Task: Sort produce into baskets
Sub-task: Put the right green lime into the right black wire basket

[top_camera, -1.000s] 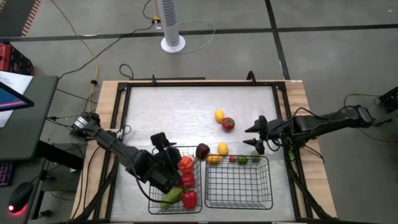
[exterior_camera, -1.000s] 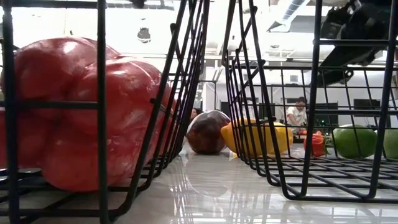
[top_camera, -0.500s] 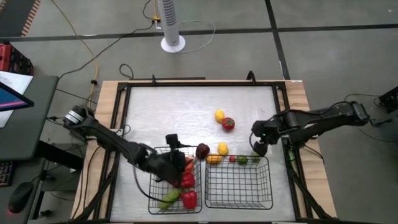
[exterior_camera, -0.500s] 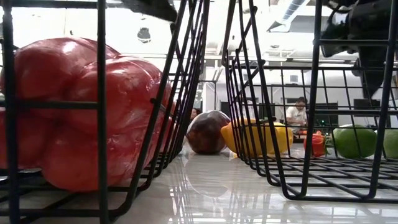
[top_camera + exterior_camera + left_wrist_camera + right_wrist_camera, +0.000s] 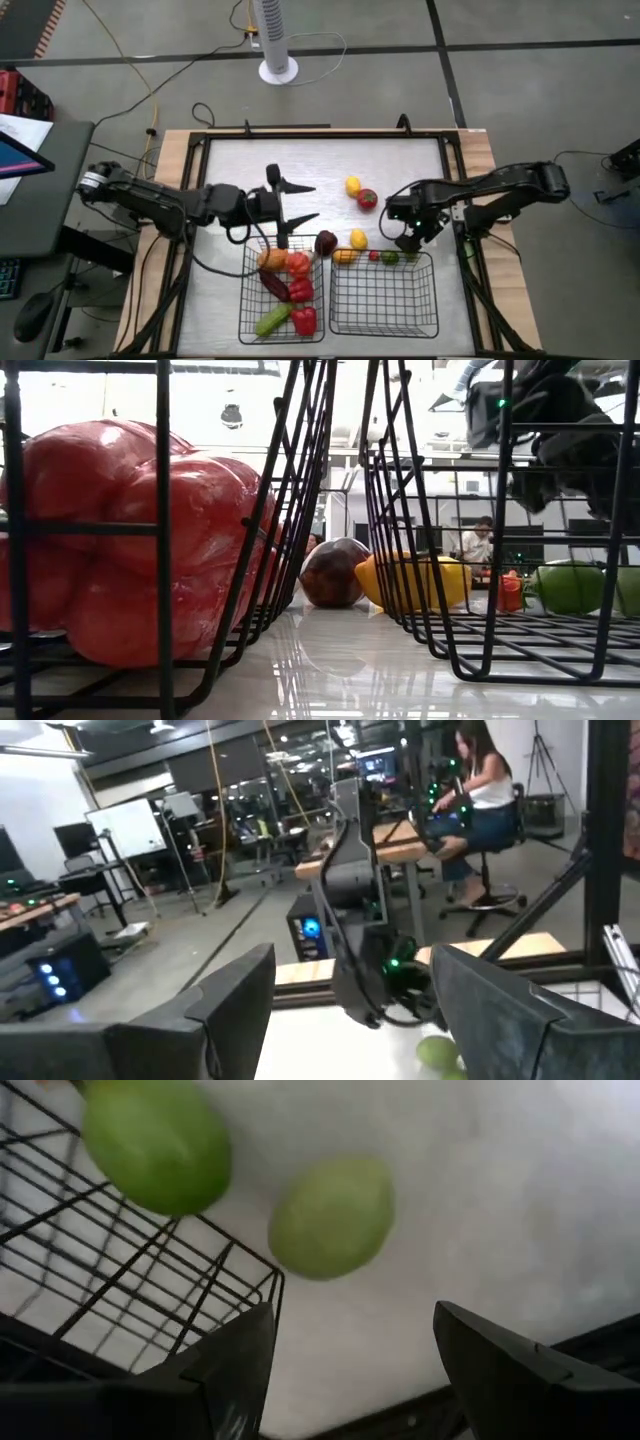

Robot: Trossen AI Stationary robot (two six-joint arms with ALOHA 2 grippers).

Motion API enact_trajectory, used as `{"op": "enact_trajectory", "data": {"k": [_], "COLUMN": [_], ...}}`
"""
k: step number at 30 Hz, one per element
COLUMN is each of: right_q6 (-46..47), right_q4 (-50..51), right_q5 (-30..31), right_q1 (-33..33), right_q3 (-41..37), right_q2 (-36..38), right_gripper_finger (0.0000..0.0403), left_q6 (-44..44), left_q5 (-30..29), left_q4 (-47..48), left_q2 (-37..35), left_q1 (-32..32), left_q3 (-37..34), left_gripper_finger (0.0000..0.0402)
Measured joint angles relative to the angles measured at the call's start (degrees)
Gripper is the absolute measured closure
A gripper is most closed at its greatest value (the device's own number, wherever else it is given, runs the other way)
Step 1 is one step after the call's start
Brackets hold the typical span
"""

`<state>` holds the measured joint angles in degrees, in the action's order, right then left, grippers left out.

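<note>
Green limes sit at your right claw, open at centre right, beside the right basket. Your left claw gapes empty above the left basket.

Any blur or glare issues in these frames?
Right wrist view: both limes are soft with blur. Low view: the table mirrors bright room light; the red pepper up close fills the left of the frame. High view: evenly lit.
</note>
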<state>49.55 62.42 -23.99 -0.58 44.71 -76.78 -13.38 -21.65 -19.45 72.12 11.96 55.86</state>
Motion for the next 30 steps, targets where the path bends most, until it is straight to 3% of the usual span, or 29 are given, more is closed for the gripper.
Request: {"op": "enact_trajectory", "data": {"k": [5, 16, 24, 30], "right_q6": [-1.4, -8.0, -13.1, -15.1], "right_q4": [-0.6, -7.0, -6.9, -6.8], "right_q5": [-5.2, -7.5, -7.6, -5.7], "right_q1": [-1.2, -5.2, -3.7, -4.1], "right_q3": [0.0, 0.0, 0.1, 0.1], "right_q2": [-6.5, -15.7, -21.7, -21.7], "right_gripper_finger": [0.01, 0.0101, 0.0103, 0.0131], "left_q6": [-1.7, -6.3, -6.9, -5.4], "left_q5": [0.2, -1.2, -3.0, -1.3], "left_q4": [4.8, 2.8, 4.8, 8.1], "left_q2": [-0.9, -0.9, -1.6, -5.0], "left_q1": [0.0, -0.2, -0.1, 1.9], "left_q3": [0.0, 0.0, 0.0, 0.0], "left_gripper_finger": [0.0148, 0.0148, 0.0148, 0.0148]}}
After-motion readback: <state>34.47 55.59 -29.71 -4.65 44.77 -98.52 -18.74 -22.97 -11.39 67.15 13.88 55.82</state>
